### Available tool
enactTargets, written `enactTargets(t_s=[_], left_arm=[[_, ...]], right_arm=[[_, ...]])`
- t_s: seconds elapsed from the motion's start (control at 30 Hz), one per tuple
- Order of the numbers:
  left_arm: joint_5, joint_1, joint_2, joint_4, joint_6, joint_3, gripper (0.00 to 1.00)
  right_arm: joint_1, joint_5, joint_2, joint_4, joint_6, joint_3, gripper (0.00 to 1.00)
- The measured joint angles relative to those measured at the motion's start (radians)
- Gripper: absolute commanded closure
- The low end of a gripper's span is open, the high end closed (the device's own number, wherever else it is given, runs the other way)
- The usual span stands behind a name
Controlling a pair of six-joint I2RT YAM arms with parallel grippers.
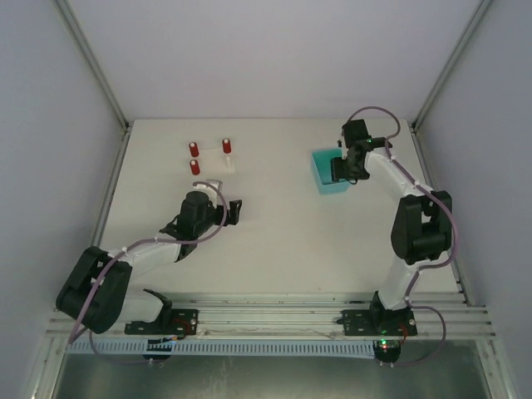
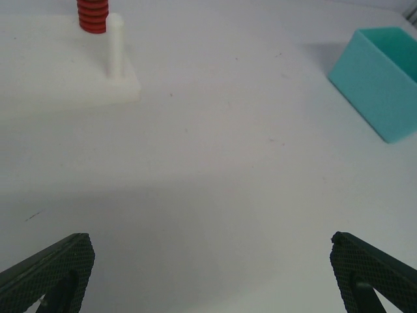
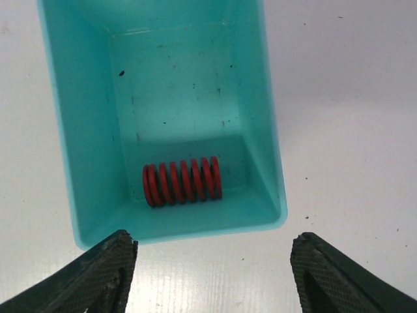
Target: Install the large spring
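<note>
The large spring (image 3: pixel 182 182) lies on its side on the floor of the teal bin (image 3: pixel 65 130). It sits against the bin wall nearest the right jaws, so it is just ahead of them and a little toward their left finger (image 3: pixel 98 280). Its coils run across the gap between the fingers. The right jaws stand wide apart with nothing between them, both fingertips just short of the bin's near rim. From the top camera the right arm (image 1: pixel 420 224) reaches out over the table (image 1: pixel 291 241), its wrist above the bin.

The left jaws are also spread wide and hold nothing, with only bare table between the two fingertips. Ahead of them and off to their left sits a white base (image 2: pixel 65 91) with a bare white peg (image 2: pixel 115 45) standing upright on it. Right behind that peg is a red spring (image 2: pixel 92 14), cut off by the top of the left wrist view. Ahead of the left jaws and off to their right, well apart from them, a corner of the teal bin shows.

In the top view the left arm (image 1: pixel 137 262) lies low across the table. Three upright red springs (image 1: pixel 193 149) stand beyond its jaws, clear of them
</note>
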Motion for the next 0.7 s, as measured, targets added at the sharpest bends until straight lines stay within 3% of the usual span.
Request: enactTargets(t_s=[0.23,0.37,0.7], left_arm=[[-0.003,-0.001,0.017,0.028,0.02,-0.002,0.01],[0.01,-0.004,0.015,0.045,0.024,-0.003,0.01],[0.024,-0.008,0.006,0.074,0.039,-0.018,0.01]], right_arm=[[0.002,-0.018,-0.153,0.041,0.198,-0.098,0.18],[0.012,0.076,-0.277,0.031,0.37,-0.169,0.16],[0.013,0.187,-0.359,0.033,0.615,-0.351,0.22]])
